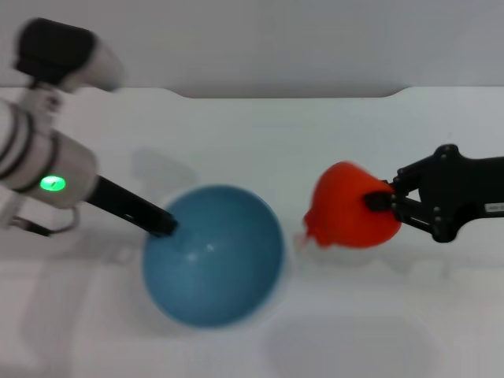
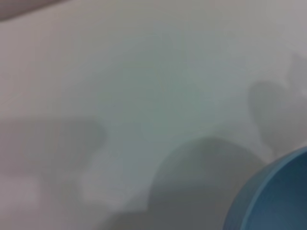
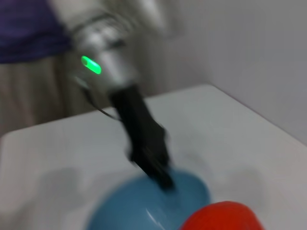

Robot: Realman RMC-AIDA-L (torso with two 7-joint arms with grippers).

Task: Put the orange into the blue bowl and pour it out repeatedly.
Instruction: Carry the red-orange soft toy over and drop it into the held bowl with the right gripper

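Note:
The blue bowl is at the middle of the white table, its opening facing up, and looks raised a little above its shadow. My left gripper is shut on the bowl's left rim. The bowl is empty. Its rim also shows in the left wrist view and in the right wrist view, where the left gripper clamps it. My right gripper is shut on the orange and holds it above the table, just right of the bowl. The orange shows low in the right wrist view.
The white table runs back to a grey wall, with a notched far edge. Soft shadows lie on the table in front of the bowl. A purple-clad figure stands beyond the table's left side.

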